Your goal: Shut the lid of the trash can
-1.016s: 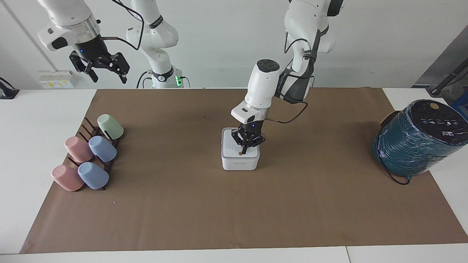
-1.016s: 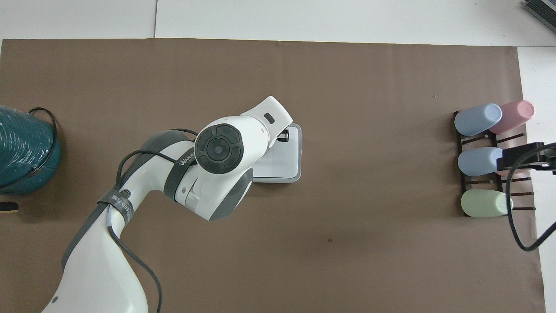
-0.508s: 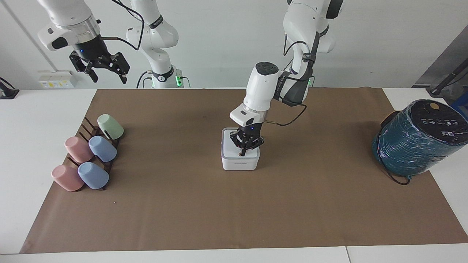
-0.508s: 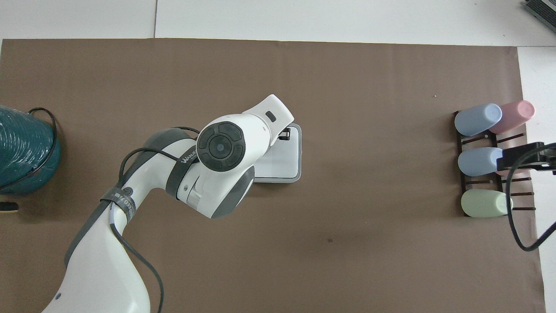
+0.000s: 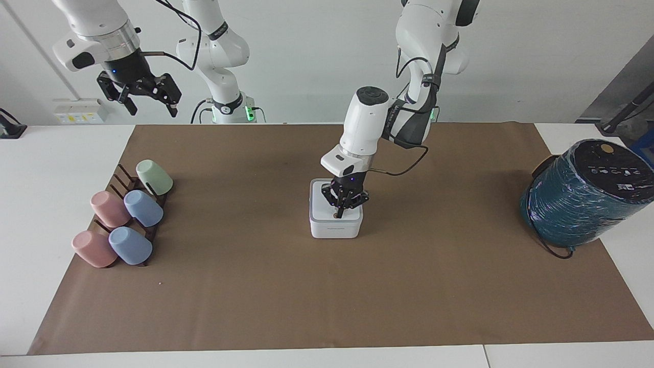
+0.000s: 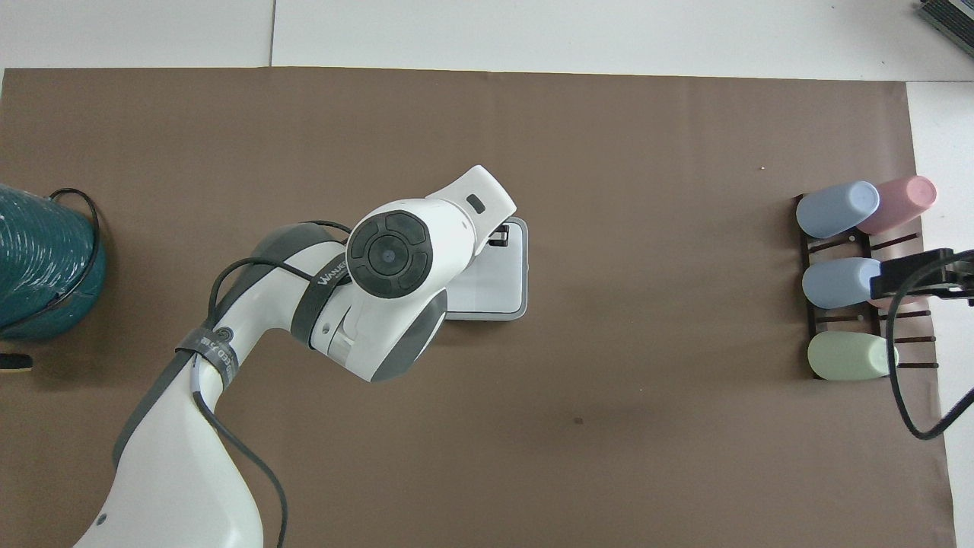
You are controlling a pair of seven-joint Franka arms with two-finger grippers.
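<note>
The small white trash can [image 5: 335,225] with a grey rim stands in the middle of the brown mat; it also shows in the overhead view [image 6: 502,281], partly under the arm. Its white lid [image 5: 324,206] lies flat down on the rim, the orange-brown dot up. My left gripper [image 5: 340,211] points straight down with its tips shut together, at the dot on the lid. In the overhead view the left wrist hides it. My right gripper [image 5: 148,102] hangs open and empty high over the rack's end of the table and waits.
A dark rack [image 5: 122,179] with several pastel cups [image 5: 143,208] lies at the right arm's end of the mat. A large teal-wrapped cylinder [image 5: 582,197] with a black top and a cable stands at the left arm's end.
My left gripper has shifted a little on the lid; the lid stays flat. The right arm has not moved.
</note>
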